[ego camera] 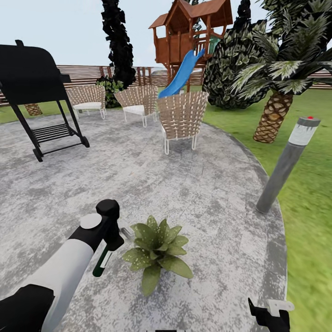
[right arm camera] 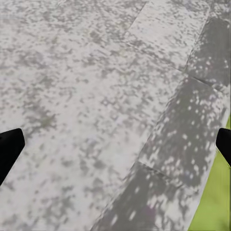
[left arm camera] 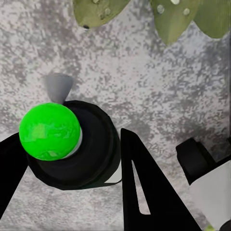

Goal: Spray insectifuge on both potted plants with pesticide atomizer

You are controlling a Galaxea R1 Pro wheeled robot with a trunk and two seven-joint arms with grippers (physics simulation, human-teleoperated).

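While the left gripper (ego camera: 107,244) is clamped on the pesticide atomizer (ego camera: 102,260), the bottle hangs just beside the potted plant (ego camera: 158,251), on the side facing the black grill (ego camera: 32,87) and not touching any leaf. From the left wrist camera the atomizer's (left arm camera: 72,144) bright green cap and small grey nozzle sit between the black fingers (left arm camera: 144,187), and the nozzle appears to point toward the speckled leaves (left arm camera: 178,17) at the frame's edge — a fair line for spraying, though part of the rosette lies off that view.

To do this step well, I would keep the grip firm, tilt the nozzle toward the plant's centre, then sweep slowly across it so the far leaves — those toward the grey bollard lamp (ego camera: 288,163) — get covered too. Crowding the leaves risks brushing them.

The right gripper (ego camera: 272,311) hangs spread wide and empty over the stone patio (right arm camera: 96,96), on the plant's lamp side. The second plant remains to be done.
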